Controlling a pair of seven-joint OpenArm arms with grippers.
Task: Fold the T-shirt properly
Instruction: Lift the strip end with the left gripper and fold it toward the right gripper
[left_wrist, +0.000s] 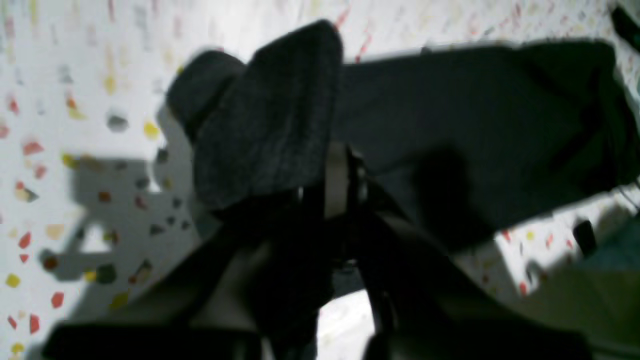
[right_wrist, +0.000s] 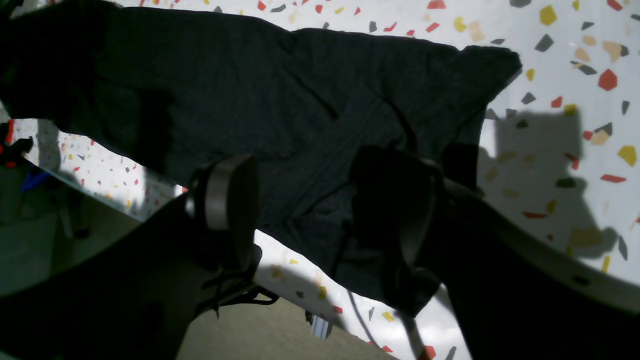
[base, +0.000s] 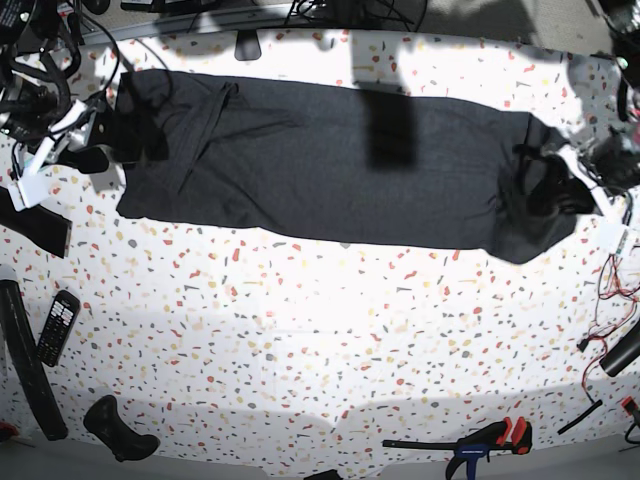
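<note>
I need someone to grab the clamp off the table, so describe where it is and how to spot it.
Start from the speckled white table and go to its near edge, below the long dark T-shirt. Toward the right-hand corner lies the bar clamp, a black bar with red and blue handle parts, the only coloured tool there.

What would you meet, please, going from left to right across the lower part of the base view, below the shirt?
Long black strap → remote control → black handle-shaped tool → clamp with red and blue grips → black cylinder at the right edge.
</note>
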